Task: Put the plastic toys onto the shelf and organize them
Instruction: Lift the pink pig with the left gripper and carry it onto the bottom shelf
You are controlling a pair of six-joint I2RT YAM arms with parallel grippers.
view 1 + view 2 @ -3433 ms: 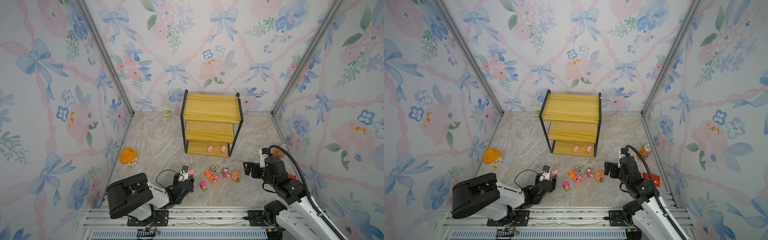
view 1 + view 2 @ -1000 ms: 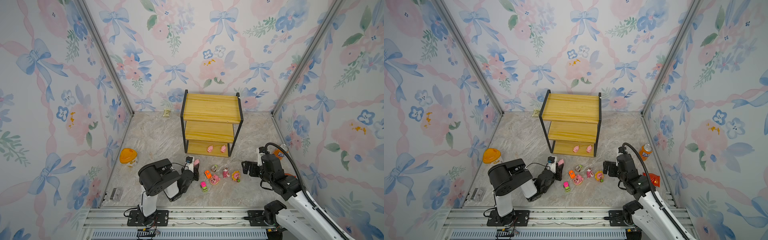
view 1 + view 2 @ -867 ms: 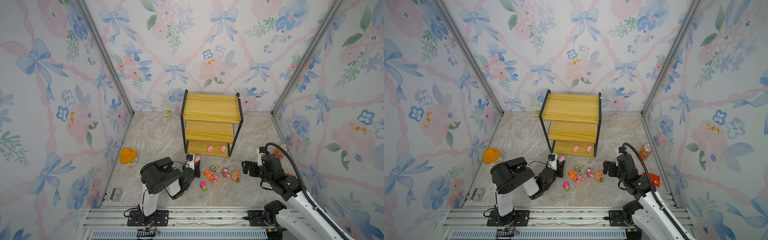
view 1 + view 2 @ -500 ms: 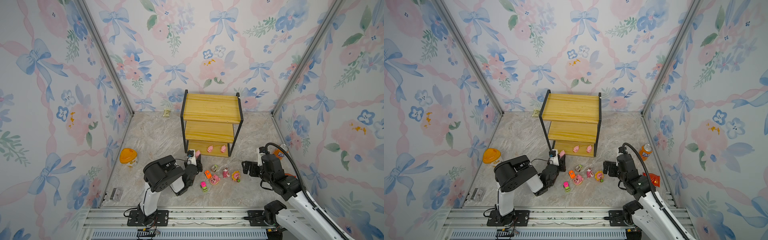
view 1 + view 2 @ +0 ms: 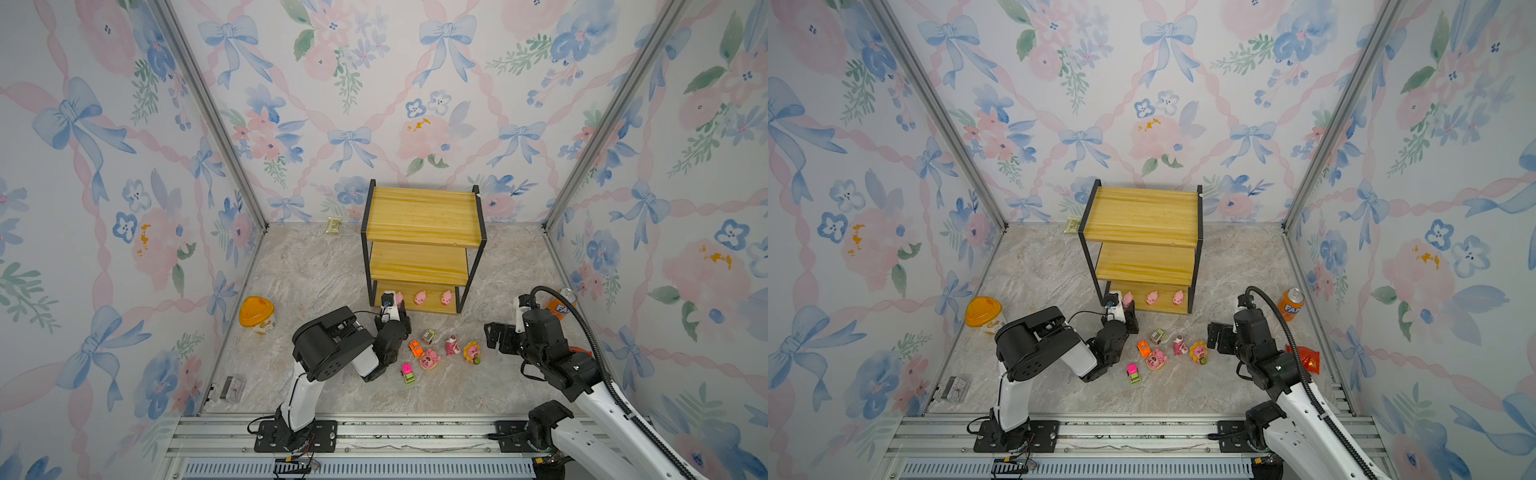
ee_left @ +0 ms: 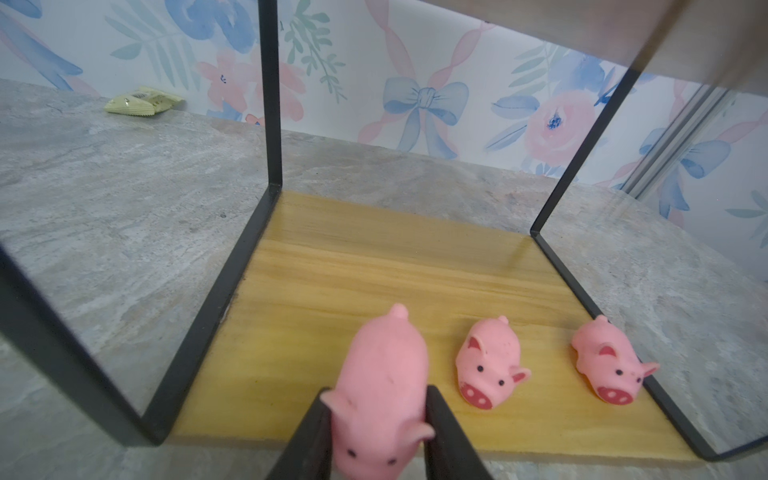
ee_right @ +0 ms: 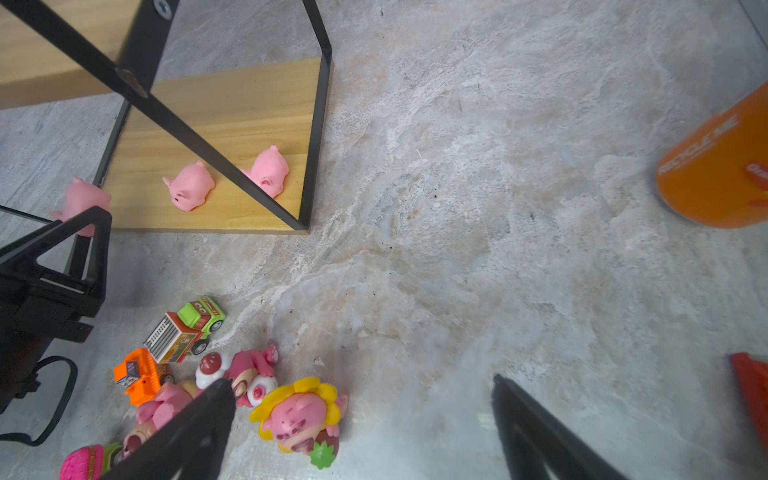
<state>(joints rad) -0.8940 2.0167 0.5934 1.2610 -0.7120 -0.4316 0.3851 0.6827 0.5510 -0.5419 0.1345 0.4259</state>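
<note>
Placement of the third pig (image 6: 384,357) was under way: the left gripper (image 6: 378,399) pinched it at the front left corner of the shelf's (image 6: 374,266) bottom board, beside two pigs (image 6: 490,365). It should be lowered until its feet touched, in line with them, then freed. The right gripper (image 7: 361,384) hung spread near loose toys (image 7: 299,415).

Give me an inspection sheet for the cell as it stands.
Surface: marble-look tabletop, no spills seen.
Job's things: shelf; two pigs on its bottom board; third pig at that board's front edge; three cars and three figurines on the tabletop.
Clutter: orange-lidded tub, soda can, yellow packet, red wrapper, small grey item.
Tools: left tool shut on third pig; right tool open, empty.
Cables: black hose along right arm; thin lead at left wrist.
Surroundings: floral walls, aluminium rail.
</note>
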